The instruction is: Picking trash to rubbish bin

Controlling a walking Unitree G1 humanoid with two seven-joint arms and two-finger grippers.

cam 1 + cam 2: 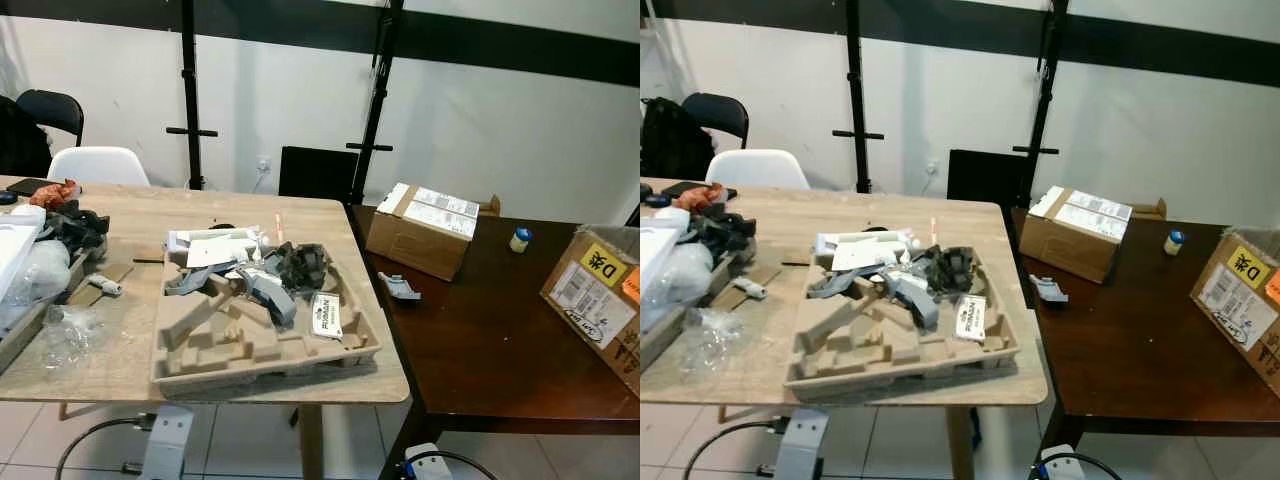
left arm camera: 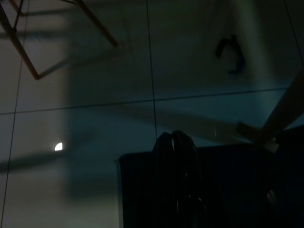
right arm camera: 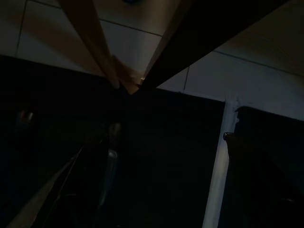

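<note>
Two tabletops: a light wooden tabletop (image 1: 150, 215) on the left, a dark brown tabletop (image 1: 480, 340) butted against it on the right.
Trash: a moulded pulp tray (image 1: 250, 345) sits near the wooden tabletop's front edge, with grey plastic scraps (image 1: 265, 285), a white leaflet (image 1: 325, 313) and crumpled dark wrapping (image 1: 300, 262) piled in it.
More litter: clear plastic film (image 1: 65, 330) just left of the tray; a small grey piece (image 1: 398, 288) on the dark tabletop.
Boxes: one cardboard box (image 1: 420, 230) at the back of the dark tabletop, another labelled box (image 1: 600, 300) at the right edge.
Left gripper (image 2: 175, 142): hanging low over the tiled floor (image 2: 95, 95), fingers pressed together.
Right gripper: view too dark, cannot tell how it stands.
</note>
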